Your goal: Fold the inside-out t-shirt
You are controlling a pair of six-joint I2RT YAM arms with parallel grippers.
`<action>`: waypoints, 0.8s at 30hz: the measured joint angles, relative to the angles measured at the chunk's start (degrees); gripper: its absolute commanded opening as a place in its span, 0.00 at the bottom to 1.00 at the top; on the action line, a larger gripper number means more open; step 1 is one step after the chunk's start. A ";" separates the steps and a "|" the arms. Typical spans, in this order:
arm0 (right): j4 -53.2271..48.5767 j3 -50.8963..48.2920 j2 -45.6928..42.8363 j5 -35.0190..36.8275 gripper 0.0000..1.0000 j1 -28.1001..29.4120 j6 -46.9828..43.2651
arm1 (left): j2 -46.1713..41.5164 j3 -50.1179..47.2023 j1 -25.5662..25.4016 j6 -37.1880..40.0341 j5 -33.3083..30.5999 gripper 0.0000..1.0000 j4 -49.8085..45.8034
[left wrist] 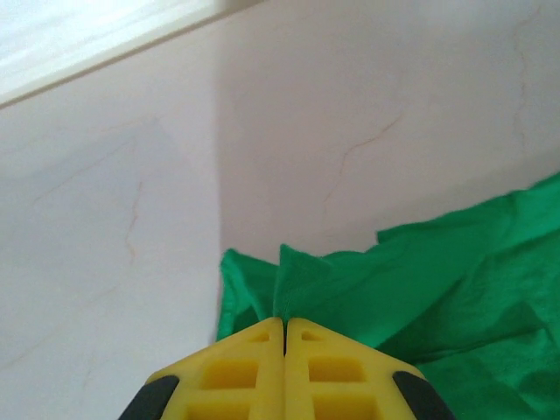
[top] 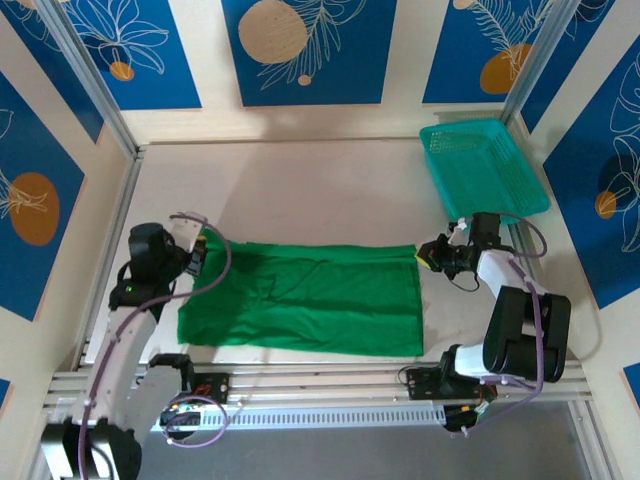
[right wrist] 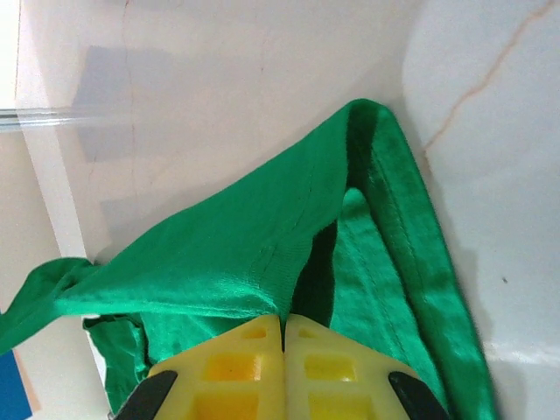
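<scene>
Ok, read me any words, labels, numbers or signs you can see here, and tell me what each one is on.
There is no text to read.
Green t-shirt: plain cloth, no print in sight.
Teal basket: bare mesh, no lettering.
Blue wall panels: leaf drawings and orange discs, no words.
Yellow left claw and right claw: no markings.

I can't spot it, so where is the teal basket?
In the top view the teal basket sits in the far right corner of the table, beyond the right claw and apart from the green t-shirt.
</scene>
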 measured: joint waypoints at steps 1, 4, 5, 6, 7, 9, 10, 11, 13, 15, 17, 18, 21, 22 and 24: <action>-0.04 -0.59 -0.79 0.07 0.01 -0.26 0.17 | -2.10 -0.44 0.00 -0.42 -0.98 0.00 -0.17; -0.24 -2.56 -2.71 0.33 0.02 -1.03 0.70 | -6.82 -0.94 0.00 -1.57 -3.34 0.00 -0.96; -0.11 -3.30 -3.13 0.35 0.04 -1.16 0.94 | -7.89 -1.09 0.00 -2.14 -4.04 0.00 -1.22; 0.02 -4.17 -3.50 0.46 0.06 -1.16 1.33 | -8.87 -1.31 0.00 -2.86 -4.63 0.00 -1.53; 0.15 -5.09 -3.80 0.63 0.06 -1.16 1.75 | -9.70 -1.60 0.00 -3.48 -5.16 0.00 -1.88; 0.11 -7.30 -4.52 1.18 0.06 -1.16 2.51 | -11.91 -2.43 0.00 -4.90 -6.32 0.00 -3.17; -0.07 -8.15 -5.01 1.60 0.07 -1.16 2.84 | -12.94 -3.04 0.00 -5.66 -7.13 0.00 -3.89; -0.48 -9.09 -5.84 2.43 0.07 -1.16 3.26 | -14.27 -3.78 0.00 -6.47 -8.00 0.12 -4.79; -1.38 -10.54 -8.15 4.02 0.12 -1.27 3.69 | -17.35 -5.09 -0.02 -8.55 -10.10 0.30 -6.69; -2.71 -12.04 -12.22 5.53 0.24 -1.79 4.20 | -21.22 -5.57 0.00 -11.17 -12.22 0.38 -9.42; -4.02 -12.98 -16.44 5.81 0.30 -2.14 4.94 | -24.85 -5.53 0.00 -13.46 -13.33 0.51 -11.04; -4.85 -13.25 -18.86 5.77 0.31 -2.16 5.68 | -26.91 -5.40 0.00 -14.67 -13.88 0.53 -11.78; -7.74 -13.18 -25.86 5.90 0.34 -1.90 7.52 | -30.91 -4.11 0.00 -18.32 -14.69 0.56 -13.22; -8.83 -13.03 -28.04 6.16 0.35 -1.68 7.98 | -31.47 -3.61 0.00 -19.45 -14.60 0.56 -13.25; -11.89 -11.58 -31.26 7.58 0.40 -0.37 8.17 | -30.99 -2.38 0.00 -22.58 -12.04 0.55 -12.20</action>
